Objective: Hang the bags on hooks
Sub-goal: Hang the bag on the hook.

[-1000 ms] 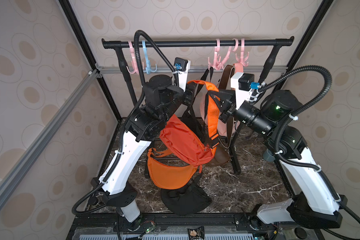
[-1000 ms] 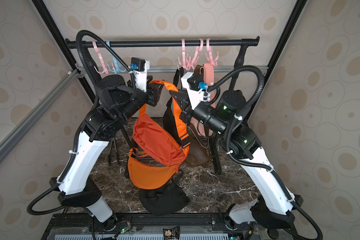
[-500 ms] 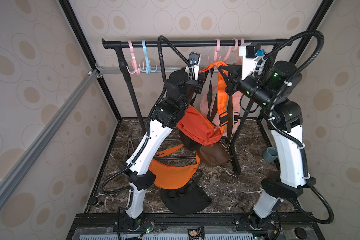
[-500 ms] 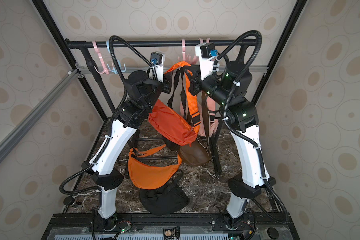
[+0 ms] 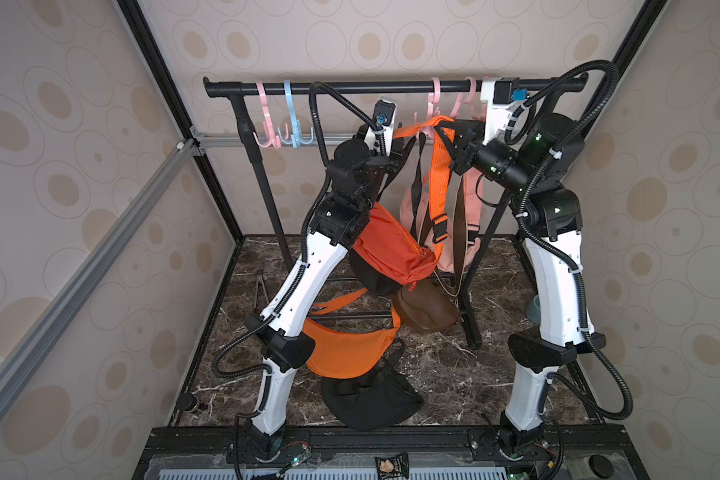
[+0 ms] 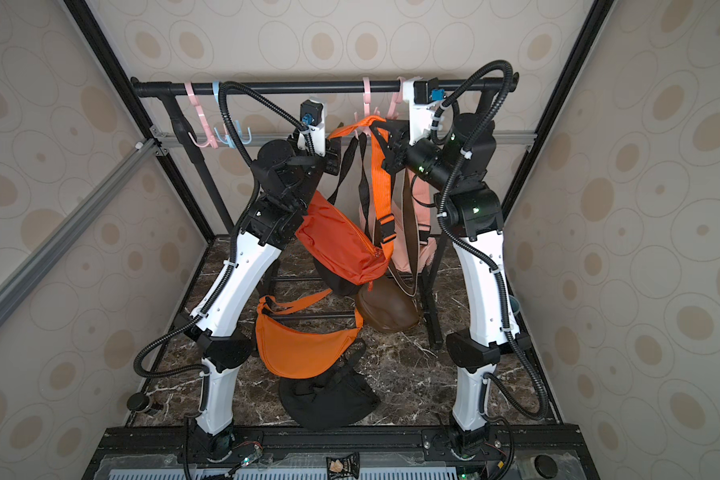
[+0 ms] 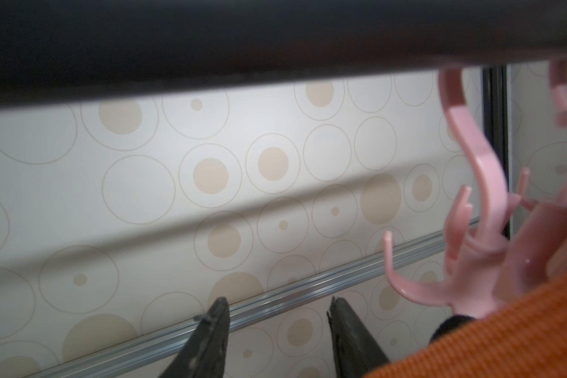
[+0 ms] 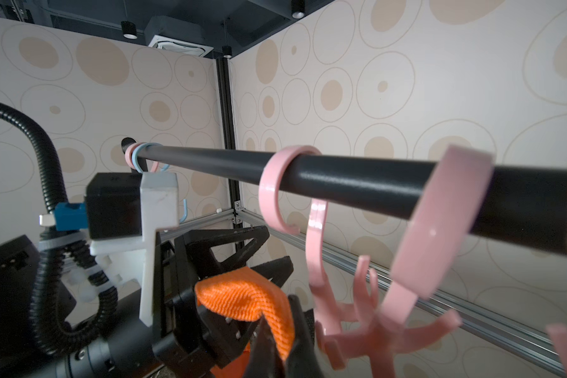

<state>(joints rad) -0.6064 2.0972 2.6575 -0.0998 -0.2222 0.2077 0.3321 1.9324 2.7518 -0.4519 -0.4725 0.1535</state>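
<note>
While both arms are reaching up toward the rail, the counts are reading as follows.

Bags: six showing in both top views. One orange waist bag (image 5: pixel 395 249) is hanging in the air, one orange crescent bag (image 5: pixel 346 351) and one black bag (image 5: pixel 371 401) are lying on the marble floor (image 5: pixel 454 374), and one pink bag (image 5: pixel 470 199), one brown bag (image 5: pixel 422 309) and one more black bag (image 5: pixel 371 276) are hanging on the rack.

Hooks: five on the black rail (image 5: pixel 350 86). One pink and one blue hook (image 5: pixel 288 112) are sitting near one end; three pink multi-prong hooks are sitting near the other, one being the near pink hook (image 8: pixel 321 248).

Task bag look: rust-orange fabric pouch with a zip pull at its lower end; its ribbed orange strap (image 6: pixel 381 183) with a black buckle is running up to the hooks.

Strap position: its top loop is lying just beside the prongs of the near pink hook; whether it is over a prong, I cannot tell.

Right gripper (image 8: pixel 280 337): jaws are pinching the orange strap tight.

Left gripper (image 7: pixel 277 327): jaws are standing partly apart with the orange strap between them, just under the rail.

Open room: bare rail is stretching between the blue hook and the near pink hook; the right wrist is crowding the rail's far end.
</note>
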